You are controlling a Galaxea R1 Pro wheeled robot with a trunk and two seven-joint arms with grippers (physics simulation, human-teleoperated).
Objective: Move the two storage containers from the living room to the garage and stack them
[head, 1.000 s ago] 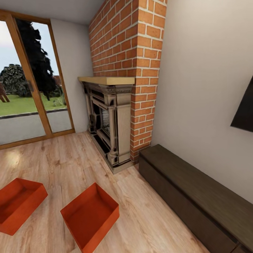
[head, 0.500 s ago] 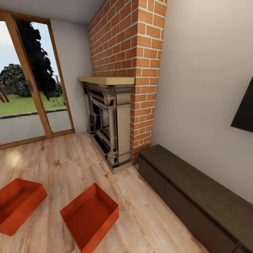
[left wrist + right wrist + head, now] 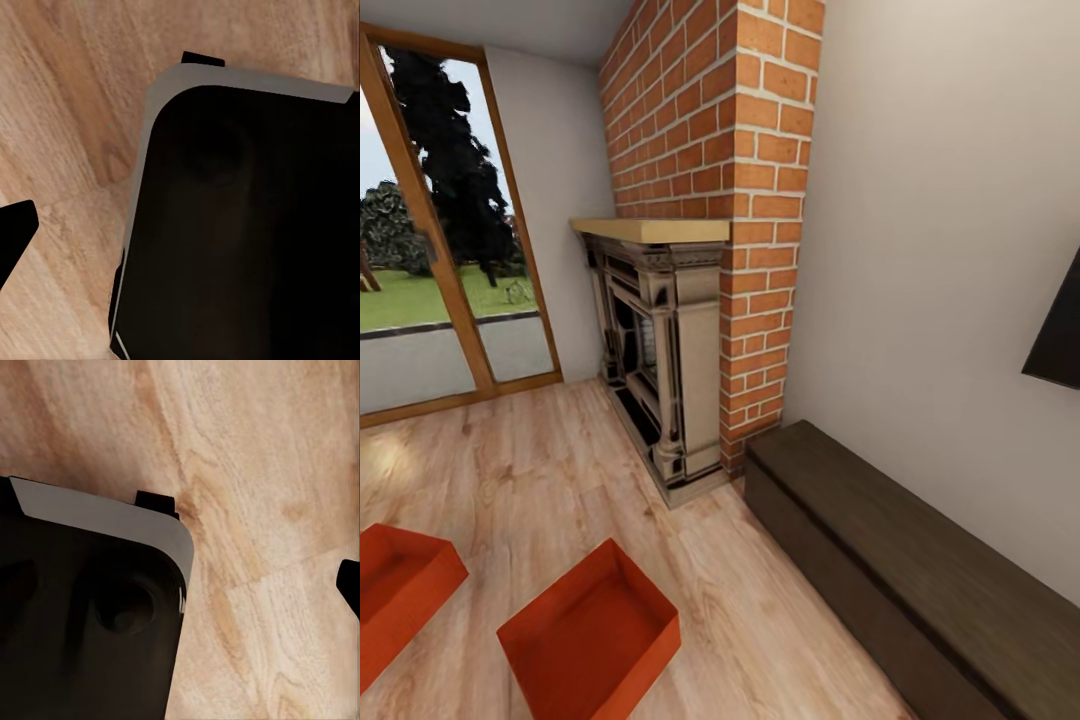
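Two orange-red storage containers rest open side up on the light wood floor of the living room. One container lies low in the head view, left of centre; the other is cut by the left edge. They stand a short gap apart. In the left wrist view a dark left fingertip shows at the frame's edge over wood planks. In the right wrist view a dark right fingertip sits likewise at the edge. Nothing lies between the fingers in either view. The garage is out of view.
A stone fireplace under a brick chimney stands ahead. A long dark wooden bench runs along the right wall under a dark screen. Wood-framed glass doors are at the left. My black base shows below both wrists.
The whole head view has shifted: the camera moved, so the containers, fireplace and doors sit further left and the containers lower in the picture. The things themselves have not moved.
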